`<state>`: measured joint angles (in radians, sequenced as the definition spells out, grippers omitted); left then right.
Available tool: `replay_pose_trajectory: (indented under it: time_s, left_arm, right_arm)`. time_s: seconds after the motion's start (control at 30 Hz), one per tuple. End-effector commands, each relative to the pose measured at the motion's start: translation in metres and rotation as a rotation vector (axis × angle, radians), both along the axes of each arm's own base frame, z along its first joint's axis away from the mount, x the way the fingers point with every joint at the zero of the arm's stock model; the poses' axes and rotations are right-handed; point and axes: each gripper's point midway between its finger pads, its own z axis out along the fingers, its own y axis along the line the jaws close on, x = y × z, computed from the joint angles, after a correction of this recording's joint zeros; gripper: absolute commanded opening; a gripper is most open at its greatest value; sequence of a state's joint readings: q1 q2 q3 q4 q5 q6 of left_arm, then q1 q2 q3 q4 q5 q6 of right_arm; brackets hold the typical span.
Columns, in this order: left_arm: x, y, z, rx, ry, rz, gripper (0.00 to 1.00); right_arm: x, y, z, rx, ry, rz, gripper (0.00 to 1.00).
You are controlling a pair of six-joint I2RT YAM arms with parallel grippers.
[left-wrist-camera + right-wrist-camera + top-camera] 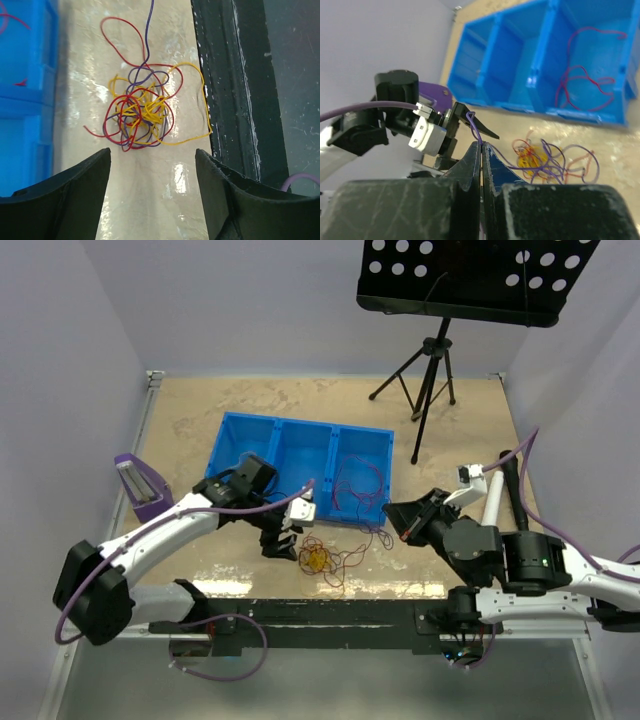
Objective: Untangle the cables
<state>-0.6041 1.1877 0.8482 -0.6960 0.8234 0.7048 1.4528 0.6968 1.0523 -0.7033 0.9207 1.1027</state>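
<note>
The cables lie as a curly tangle (139,111) of red, yellow and purple wires on the tan table, just in front of my left gripper (152,156). That gripper is open, with nothing between its fingers (90,180). In the top view the tangle (318,560) sits right of the left gripper (281,540). My right gripper (481,146) is shut on a purple cable (476,127) that runs back to the tangle (540,159). It hovers right of the tangle (392,513). A separate red cable (585,75) lies in the blue bin's right compartment.
A blue three-compartment bin (300,430) stands behind the tangle. A black tripod (430,370) with a perforated plate (470,275) is at the back right. A purple object (140,485) sits at the left edge. A black rail (230,85) runs along the near table edge.
</note>
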Motion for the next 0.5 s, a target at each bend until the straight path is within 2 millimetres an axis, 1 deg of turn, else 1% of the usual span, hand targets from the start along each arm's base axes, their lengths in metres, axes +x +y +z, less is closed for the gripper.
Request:
replay_pose_trajectory:
  time_s: [0.0, 0.07, 0.17, 0.27, 0.33, 0.47]
  left_arm:
    - [0.011, -0.017, -0.010, 0.064, -0.071, -0.062, 0.71]
    - [0.015, -0.022, -0.016, 0.064, -0.106, -0.061, 0.71]
    - [0.013, -0.029, -0.025, 0.058, -0.124, -0.067, 0.71]
    - [0.013, -0.036, -0.037, 0.064, -0.123, -0.075, 0.71]
    - [0.012, -0.042, -0.042, 0.059, -0.123, -0.087, 0.72]
    - [0.004, -0.050, -0.061, 0.079, -0.102, -0.134, 0.71]
  right_arm:
    - [-0.004, -0.010, -0.021, 0.012, 0.102, -0.044, 0.00]
    - [-0.001, -0.011, -0.018, -0.012, 0.095, -0.060, 0.00]
    - [0.002, -0.011, -0.013, -0.050, 0.079, -0.081, 0.00]
    - [0.004, -0.016, -0.004, -0.058, 0.067, -0.097, 0.00]
    - [0.004, -0.020, 0.006, -0.038, 0.065, -0.100, 0.00]
    - [0.006, -0.037, 0.018, -0.008, 0.051, -0.122, 0.00]
